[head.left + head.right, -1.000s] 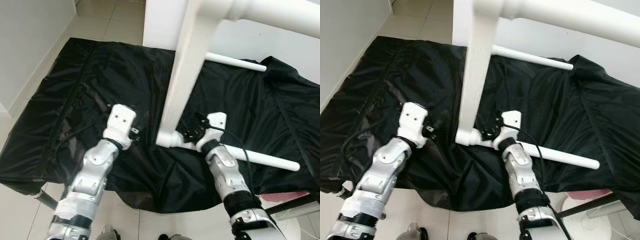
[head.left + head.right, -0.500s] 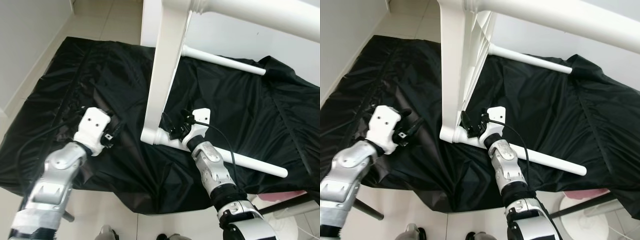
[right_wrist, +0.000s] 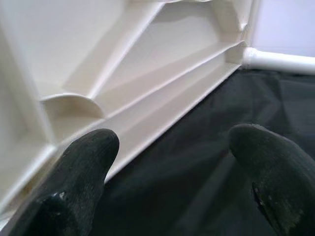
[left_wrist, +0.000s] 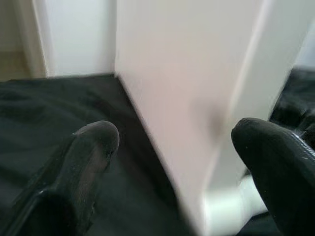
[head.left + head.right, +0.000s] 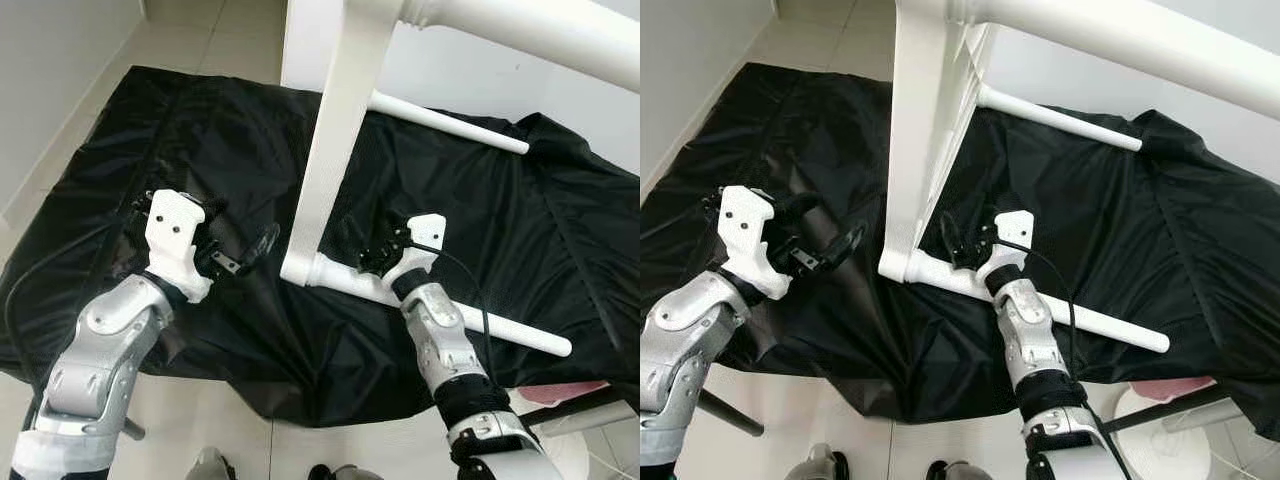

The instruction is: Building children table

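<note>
White tabletop (image 5: 335, 150) on edge, left gripper (image 5: 245, 255) and right gripper (image 5: 372, 250) (both spread wide) flanking it.

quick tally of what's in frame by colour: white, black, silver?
White: 1, the table standing on its side, legs attached
Black: 1, the sheet spread over the work table
Silver: 2, the arms, ending in the left claw and the right claw, both open beside the table's lower corner
Total: 4

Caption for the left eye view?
Both open tools, left tool and right tool, flank the upended white table on black sheet.
</note>
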